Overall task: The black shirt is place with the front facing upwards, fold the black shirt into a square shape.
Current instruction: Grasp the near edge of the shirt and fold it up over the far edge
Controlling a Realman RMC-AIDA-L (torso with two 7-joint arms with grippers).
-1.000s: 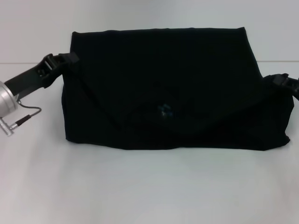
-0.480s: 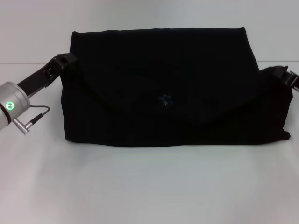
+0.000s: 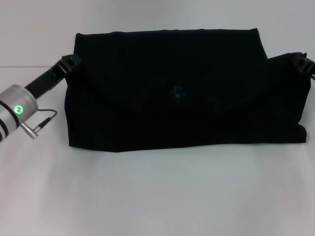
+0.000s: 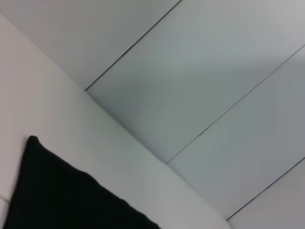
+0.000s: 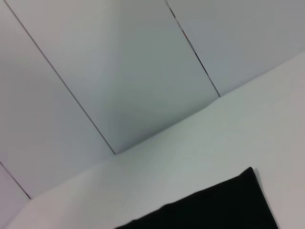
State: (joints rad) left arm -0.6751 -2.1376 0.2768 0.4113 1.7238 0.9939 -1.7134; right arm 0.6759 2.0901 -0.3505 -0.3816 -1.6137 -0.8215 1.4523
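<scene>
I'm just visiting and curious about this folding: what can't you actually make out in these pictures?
- Left gripper fingertips: head view, buried against the black shirt.
- Right gripper: head view, cut off by the picture's edge and the cloth.
- Shirt lettering: not visible on the folded cloth.
- Wrist views: show only a shirt corner, no fingers.

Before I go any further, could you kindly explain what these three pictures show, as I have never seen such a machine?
This is a two-armed robot folding clothing. The large picture comes from a camera on its head, looking down at a white table. On it lies the black shirt, already folded into a wide band. The left gripper is at the shirt's left edge and the right gripper at its right edge; whether they hold cloth cannot be seen. The other two pictures come from cameras on the wrists, showing shirt corners and the wall.
</scene>
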